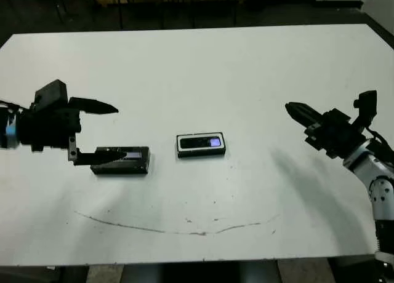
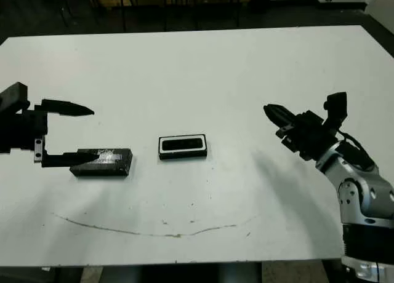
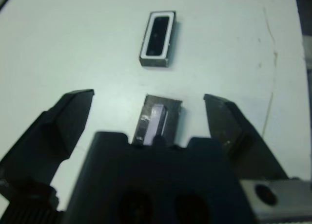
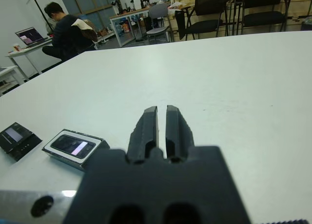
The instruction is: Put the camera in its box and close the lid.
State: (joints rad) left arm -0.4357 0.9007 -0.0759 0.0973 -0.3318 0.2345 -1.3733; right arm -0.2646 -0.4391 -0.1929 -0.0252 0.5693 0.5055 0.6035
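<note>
Left claw partly hides lid

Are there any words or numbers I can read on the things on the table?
None can be read.
The lid: its shiny pale strip is too blurred to show any letters.
The camera, lying in the box: its screen glows bluish-purple, with no text to make out.
The laptop beyond the table: too small to read.

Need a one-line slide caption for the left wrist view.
Open left pincer straddles the lid; beyond it, the camera lies in its box.
</note>
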